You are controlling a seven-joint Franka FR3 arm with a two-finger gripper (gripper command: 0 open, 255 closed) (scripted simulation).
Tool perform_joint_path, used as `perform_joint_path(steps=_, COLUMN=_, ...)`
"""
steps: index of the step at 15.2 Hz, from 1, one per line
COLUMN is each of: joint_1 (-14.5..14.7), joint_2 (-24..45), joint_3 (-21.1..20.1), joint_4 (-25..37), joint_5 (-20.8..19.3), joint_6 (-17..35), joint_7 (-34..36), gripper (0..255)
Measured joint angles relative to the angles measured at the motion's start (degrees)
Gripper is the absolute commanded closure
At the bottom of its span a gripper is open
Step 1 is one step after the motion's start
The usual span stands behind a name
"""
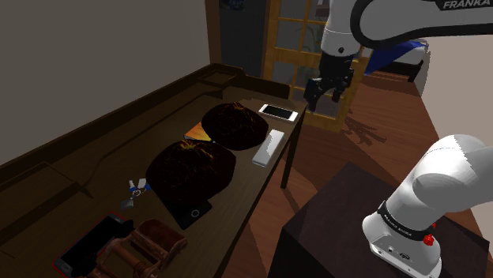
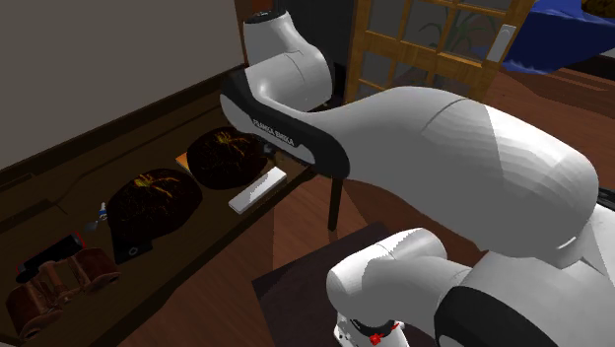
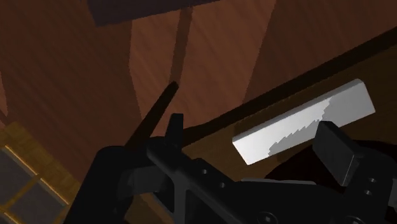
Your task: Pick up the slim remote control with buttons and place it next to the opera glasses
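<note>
Approach step: my black gripper [image 1: 326,88], spread and empty, hangs above the slim white rectangular remote [image 1: 269,148]; next I descend astride it.

The hand [image 3: 254,139], fingers apart, hovers over a pale remote control [image 3: 318,114].

The remote [image 1: 269,148] [image 2: 257,188] [image 3: 304,121] is a slim, plain light-grey bar. It lies flat by the table [image 1: 118,126] edge, its long axis toward 1 o'clock in the shoulder view. The glasses [image 1: 138,249] [image 2: 59,286], brown and twin-barrelled, lie well apart, with the remote at their 2 o'clock.
</note>
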State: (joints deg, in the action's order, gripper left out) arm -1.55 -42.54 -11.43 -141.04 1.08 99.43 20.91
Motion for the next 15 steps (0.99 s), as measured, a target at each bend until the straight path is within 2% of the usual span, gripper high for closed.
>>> perform_joint_path(steps=5, joint_1=-1.23, joint_2=4.17, joint_3=-6.19, joint_4=-3.56, joint_5=5.50, joint_6=7.68, joint_7=14.36, gripper=0)
perform_joint_path(steps=9, joint_1=-2.93, joint_2=10.30, joint_3=-11.16, joint_4=-3.52, joint_5=8.78, joint_6=14.27, joint_7=25.49, gripper=0)
perform_joint_path(steps=15, joint_1=-6.54, joint_2=22.50, joint_3=-18.75, joint_4=-1.38, joint_5=10.38, joint_6=25.54, joint_7=42.78, gripper=0)
